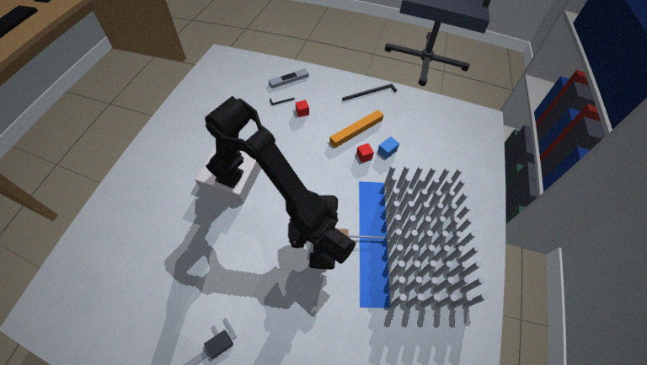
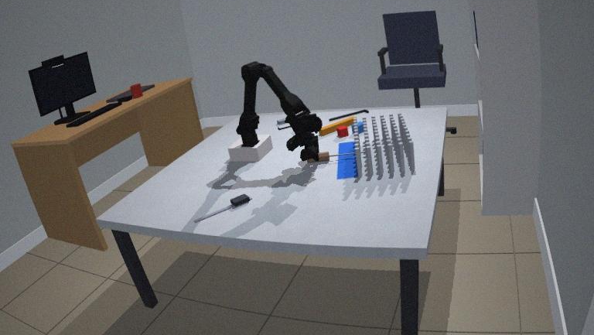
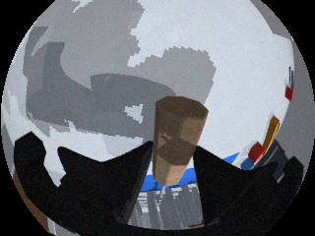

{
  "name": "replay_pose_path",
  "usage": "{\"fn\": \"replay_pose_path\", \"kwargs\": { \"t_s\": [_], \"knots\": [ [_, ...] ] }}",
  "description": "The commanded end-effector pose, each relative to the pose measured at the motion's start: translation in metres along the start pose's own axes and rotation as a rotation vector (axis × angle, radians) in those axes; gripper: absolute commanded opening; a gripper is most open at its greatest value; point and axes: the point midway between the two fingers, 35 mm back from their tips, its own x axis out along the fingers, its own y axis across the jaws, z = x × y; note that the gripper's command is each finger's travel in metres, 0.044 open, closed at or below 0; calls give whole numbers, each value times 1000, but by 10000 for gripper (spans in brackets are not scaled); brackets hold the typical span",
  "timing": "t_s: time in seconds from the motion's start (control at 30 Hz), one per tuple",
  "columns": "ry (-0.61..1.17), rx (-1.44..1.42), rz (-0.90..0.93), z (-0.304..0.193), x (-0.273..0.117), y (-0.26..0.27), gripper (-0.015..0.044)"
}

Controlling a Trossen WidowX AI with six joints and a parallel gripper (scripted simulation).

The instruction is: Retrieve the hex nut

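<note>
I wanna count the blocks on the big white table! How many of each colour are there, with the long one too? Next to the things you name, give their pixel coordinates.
Red blocks (image 1: 365, 152) (image 2: 342, 131) (image 3: 256, 151): 2
Blue block (image 1: 388, 147) (image 2: 360, 128) (image 3: 246, 164): 1
Long orange block (image 1: 356, 128) (image 2: 337, 127) (image 3: 272, 134): 1
Total: 4
</note>
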Motion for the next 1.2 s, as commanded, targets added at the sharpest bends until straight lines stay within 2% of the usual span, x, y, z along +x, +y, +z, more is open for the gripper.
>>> {"fn": "replay_pose_path", "kwargs": {
  "t_s": [0.0, 1.17],
  "knots": [
    [2, -6, -7, 4, 0, -2, 0],
    [0, -6, -6, 28, -7, -1, 0]
  ]
}}
